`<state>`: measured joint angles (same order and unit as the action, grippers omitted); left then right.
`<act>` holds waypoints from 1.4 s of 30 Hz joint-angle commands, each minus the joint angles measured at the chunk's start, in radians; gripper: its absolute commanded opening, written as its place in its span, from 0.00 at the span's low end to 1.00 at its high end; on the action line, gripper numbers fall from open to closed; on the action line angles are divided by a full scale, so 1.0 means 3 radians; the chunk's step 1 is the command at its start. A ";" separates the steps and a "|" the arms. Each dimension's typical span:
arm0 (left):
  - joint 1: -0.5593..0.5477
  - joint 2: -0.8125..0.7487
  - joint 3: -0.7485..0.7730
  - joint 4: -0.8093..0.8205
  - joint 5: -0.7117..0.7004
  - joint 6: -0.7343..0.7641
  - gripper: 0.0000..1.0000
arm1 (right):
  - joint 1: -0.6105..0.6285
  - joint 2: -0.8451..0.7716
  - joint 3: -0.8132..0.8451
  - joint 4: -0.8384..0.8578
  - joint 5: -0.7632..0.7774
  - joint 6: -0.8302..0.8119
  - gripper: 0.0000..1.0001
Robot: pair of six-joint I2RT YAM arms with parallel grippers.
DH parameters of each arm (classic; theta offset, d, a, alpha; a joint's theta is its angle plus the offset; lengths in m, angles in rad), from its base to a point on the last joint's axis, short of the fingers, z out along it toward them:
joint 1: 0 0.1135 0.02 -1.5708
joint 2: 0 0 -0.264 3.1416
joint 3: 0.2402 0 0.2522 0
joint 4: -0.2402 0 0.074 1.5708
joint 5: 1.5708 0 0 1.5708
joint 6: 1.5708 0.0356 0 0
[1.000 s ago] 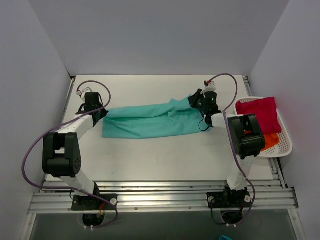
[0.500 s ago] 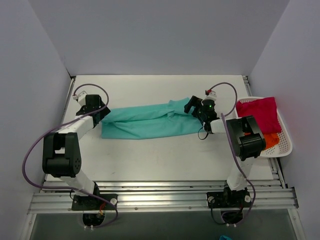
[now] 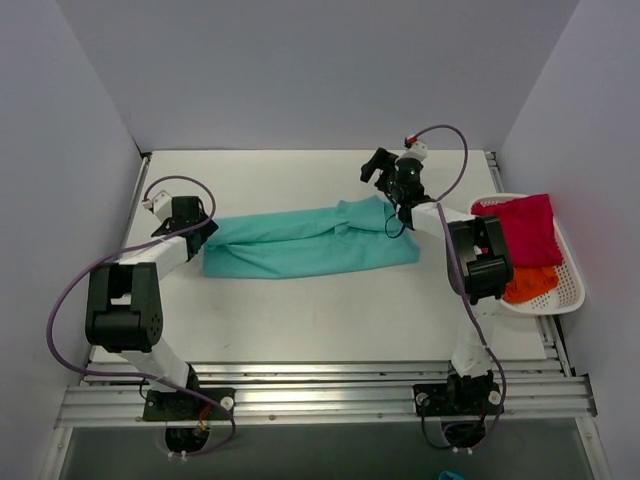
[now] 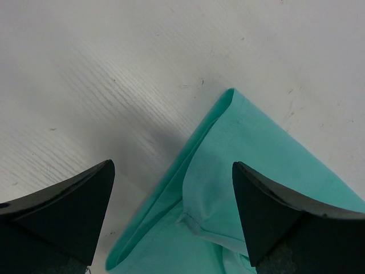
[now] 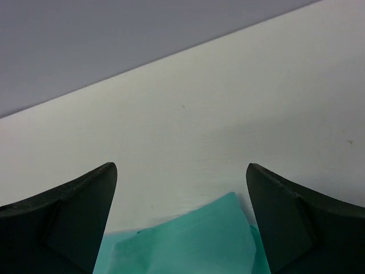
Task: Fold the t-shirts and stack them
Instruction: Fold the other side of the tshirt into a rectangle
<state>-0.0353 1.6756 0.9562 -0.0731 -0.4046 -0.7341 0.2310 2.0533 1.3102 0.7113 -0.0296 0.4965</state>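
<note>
While left claw (image 4: 171,166) and right claw (image 5: 181,166) gape near its ends, teal t-shirt (image 3: 300,245) (flat strip)

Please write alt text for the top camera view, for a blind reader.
A teal t-shirt, folded into a long band, lies on a white table between the open left tool and the open right tool. A white basket at right holds a crimson-pink t-shirt and an orange t-shirt.

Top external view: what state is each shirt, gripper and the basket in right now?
teal t-shirt: folded into a long band, flat on table, not held.
crimson-pink t-shirt: bunched in basket.
orange t-shirt: crumpled in basket, beside the pink one.
basket: upright, holding two shirts.
left gripper: open, over the band's left end.
right gripper: open, over its far right corner.
</note>
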 commanded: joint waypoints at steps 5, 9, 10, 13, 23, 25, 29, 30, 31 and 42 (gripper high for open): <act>0.0066 0.0019 0.0034 0.0341 0.0014 -0.0043 0.93 | 0.0058 0.0125 0.0077 -0.0320 0.0073 0.0058 0.91; 0.0066 0.0029 0.0039 0.0346 0.0019 -0.0043 0.92 | 0.0114 0.0003 -0.0128 -0.0336 0.0083 0.0078 0.91; 0.0066 0.0029 0.0034 0.0351 0.0019 -0.0043 0.93 | 0.0125 -0.0018 -0.0159 -0.0336 0.0078 0.0083 0.91; 0.0072 0.0029 0.0029 0.0371 0.0014 -0.0048 0.92 | 0.0166 -0.0064 -0.0210 -0.0392 0.0053 0.0099 0.91; 0.0066 0.0024 0.0019 0.0382 0.0009 -0.0043 0.92 | 0.0324 -0.0054 -0.0200 -0.0535 0.0088 0.0089 0.89; 0.0067 0.0024 0.0019 0.0376 0.0014 -0.0038 0.91 | 0.0329 -0.0039 -0.0175 -0.0540 0.0088 0.0084 0.89; 0.0072 0.0014 0.0014 0.0376 0.0014 -0.0033 0.91 | 0.0329 -0.0054 -0.0113 -0.0581 0.0088 0.0017 0.84; 0.0067 0.0014 0.0009 0.0376 0.0014 -0.0033 0.91 | 0.0329 -0.0064 -0.0113 -0.0586 0.0088 0.0002 0.81; 0.0066 0.0014 0.0009 0.0382 0.0014 -0.0033 0.91 | 0.0329 -0.0079 -0.0113 -0.0586 0.0088 -0.0013 0.76; 0.0067 0.0008 0.0003 0.0382 0.0014 -0.0033 0.91 | 0.0329 -0.0177 -0.0123 -0.0658 0.0196 -0.0100 0.07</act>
<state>-0.0196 1.6836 0.9562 -0.0010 -0.4038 -0.7448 0.3279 2.0769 1.2507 0.5140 -0.0006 0.4854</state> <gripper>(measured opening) 0.911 0.091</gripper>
